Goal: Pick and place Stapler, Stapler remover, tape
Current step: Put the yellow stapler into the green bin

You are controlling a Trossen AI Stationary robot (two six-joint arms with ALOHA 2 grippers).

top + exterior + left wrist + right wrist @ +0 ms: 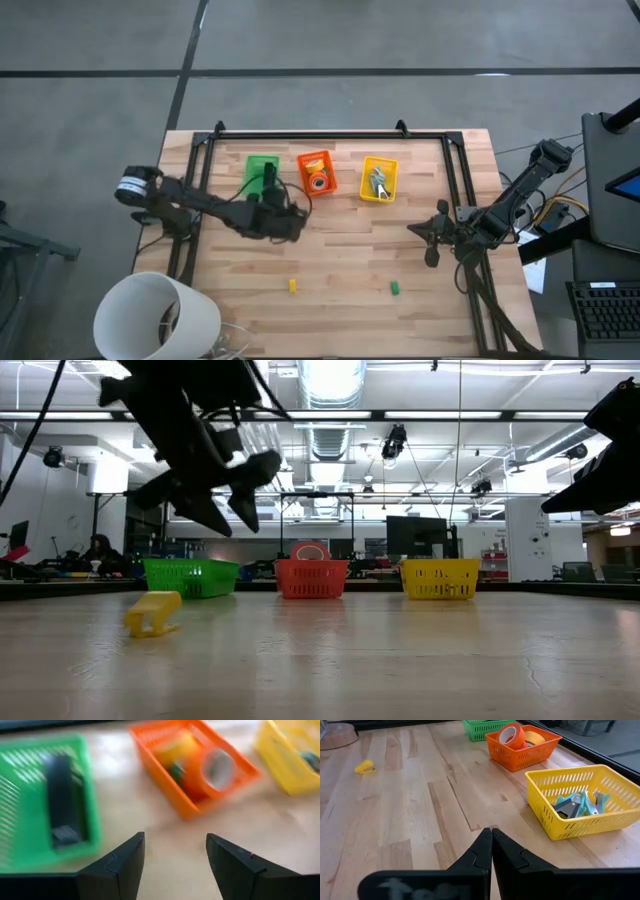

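I am working over the tabletop [330,255], taking the orange basket [315,172] as my landmark. The green basket [262,170] is sitting just beside it on one side, and the yellow basket [378,180] on the other. My left gripper [292,222] is hovering off the wood, just on the near side of the green and orange baskets, fingers half open and holding nothing. My right gripper [432,240] is waiting well apart from the orange basket, past the yellow one, fingers pressed together and empty.

The stapler [61,795] is lying in the green basket, its long axis running along the basket's length, away from my left gripper. The tape [514,736] is resting in the orange basket, straight ahead of my left gripper. Other staple removers [576,804] are lying in the yellow basket.

Two loose pieces are sitting on the wood well toward the near edge: a yellow staple remover [292,286] and a green block [394,289]. I judge my left gripper nearer the yellow one, my right nearer the green.
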